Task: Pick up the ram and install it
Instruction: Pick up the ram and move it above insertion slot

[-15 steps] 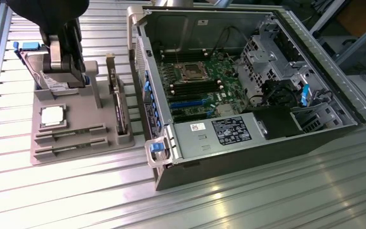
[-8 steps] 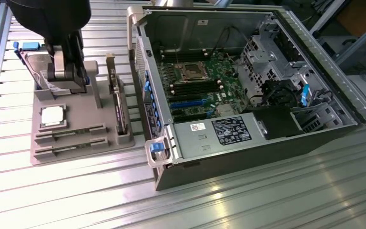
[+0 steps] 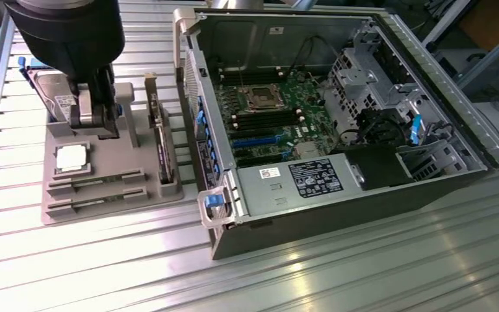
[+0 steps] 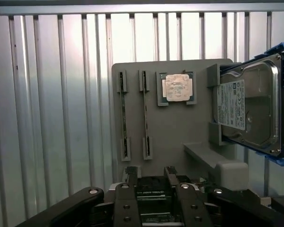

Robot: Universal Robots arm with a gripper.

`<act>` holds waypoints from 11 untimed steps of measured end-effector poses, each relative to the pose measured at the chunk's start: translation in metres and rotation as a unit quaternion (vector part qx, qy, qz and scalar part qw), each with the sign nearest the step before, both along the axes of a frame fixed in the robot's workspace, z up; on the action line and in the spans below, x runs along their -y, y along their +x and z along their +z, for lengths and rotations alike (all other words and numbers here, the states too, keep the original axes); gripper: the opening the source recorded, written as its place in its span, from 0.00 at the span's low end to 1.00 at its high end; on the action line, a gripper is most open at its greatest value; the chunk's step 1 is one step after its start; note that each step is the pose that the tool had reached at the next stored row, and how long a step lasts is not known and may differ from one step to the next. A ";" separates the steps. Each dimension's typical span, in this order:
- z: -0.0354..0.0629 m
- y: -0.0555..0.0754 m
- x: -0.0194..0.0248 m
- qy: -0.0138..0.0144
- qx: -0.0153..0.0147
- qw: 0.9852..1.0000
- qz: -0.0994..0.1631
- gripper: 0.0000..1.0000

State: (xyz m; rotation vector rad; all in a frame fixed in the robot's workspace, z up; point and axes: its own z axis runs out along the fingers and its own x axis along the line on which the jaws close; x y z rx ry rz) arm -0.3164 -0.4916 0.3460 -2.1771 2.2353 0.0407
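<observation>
Exterior view: the pick-up looks not yet begun, as the jaws hang empty over the matte grey tray (image 3: 135, 146), with the ram (image 3: 93, 184) slotted apart from them and the metal computer case (image 3: 232, 36) well off beside. Wrist view: the jaws stand wide with nothing between them, and the thin, narrow ram (image 4: 145, 116) sits edge-on just ahead, untouched.

Exterior view: the arm (image 3: 67, 32) is cut off by the frame edge and covers part of the hard drive (image 3: 52, 91). The tips of the hand (image 3: 93, 122) are distinct against the grey tray (image 3: 111, 195). Print on the power supply label (image 3: 314, 177) is too small to read. Wrist view: the hand (image 4: 150, 174) and the hard drive (image 4: 248, 111) are each cut off by a frame edge. The ram (image 4: 145, 113) sits edge-on, so its chips are not discernible.
</observation>
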 end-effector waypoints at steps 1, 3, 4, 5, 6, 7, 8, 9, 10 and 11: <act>-0.0054 0.000 0.0000 0.000 0.000 1.000 0.006 0.36; -0.0122 -0.001 0.0000 0.000 0.000 1.000 0.011 0.36; -0.0185 -0.005 0.0000 0.000 0.000 1.000 0.015 0.36; -0.0248 -0.010 -0.0001 0.000 0.000 1.000 0.017 0.36; -0.0297 -0.011 0.0000 0.000 0.000 1.000 0.020 0.36; -0.0339 -0.012 0.0001 0.000 0.000 1.000 0.021 0.36; -0.0378 -0.012 0.0003 0.000 0.000 1.000 0.022 0.36; -0.0424 -0.013 0.0003 0.000 0.000 1.000 0.024 0.36; -0.0463 -0.013 0.0004 0.000 0.000 1.000 0.024 0.36; -0.0505 -0.014 0.0003 0.000 0.000 1.000 0.025 0.36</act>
